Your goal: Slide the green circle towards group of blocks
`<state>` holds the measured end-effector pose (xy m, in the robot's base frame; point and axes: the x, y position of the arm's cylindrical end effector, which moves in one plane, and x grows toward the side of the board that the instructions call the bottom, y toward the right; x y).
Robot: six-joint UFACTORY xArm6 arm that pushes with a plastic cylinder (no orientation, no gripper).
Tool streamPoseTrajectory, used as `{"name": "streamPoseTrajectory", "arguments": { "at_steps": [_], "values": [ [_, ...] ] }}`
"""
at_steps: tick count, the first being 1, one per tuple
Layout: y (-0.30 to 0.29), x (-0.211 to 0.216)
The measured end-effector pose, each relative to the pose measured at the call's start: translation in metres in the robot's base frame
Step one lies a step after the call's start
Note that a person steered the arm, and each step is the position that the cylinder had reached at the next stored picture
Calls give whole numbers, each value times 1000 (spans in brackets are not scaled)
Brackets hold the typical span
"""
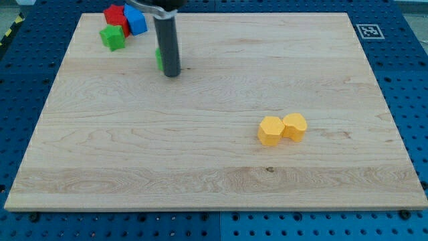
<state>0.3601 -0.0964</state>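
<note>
Blue pegboard surrounded a pale wooden tabletop [214, 167]. No brand or readable writing showed; the only marking was a black-and-white square tag [367, 31] at the board's far right corner, well apart from my tip. The arm carried no claw, only the dark rod, so nothing could be said of a claw being apart or together. My tip [172, 74] rested on the wood near the view's top left. The green circle [159, 59] sat touching the rod on its left side, mostly hidden behind it. Up and left of my tip stood a cluster: a green block [112, 37], a red block [115, 15] and a blue block [136, 20]. Two yellow blocks [282, 128] lay touching each other, well to the lower right of my tip.
</note>
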Motion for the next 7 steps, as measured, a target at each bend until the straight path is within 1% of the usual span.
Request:
{"name": "streamPoseTrajectory", "arguments": {
  "at_steps": [1,3,4,5,6,7],
  "values": [
    [-31,-29],
    [-69,-43],
    [-58,-38],
    [-17,-32],
    [-2,-46],
    [-15,-60]
  ]
}}
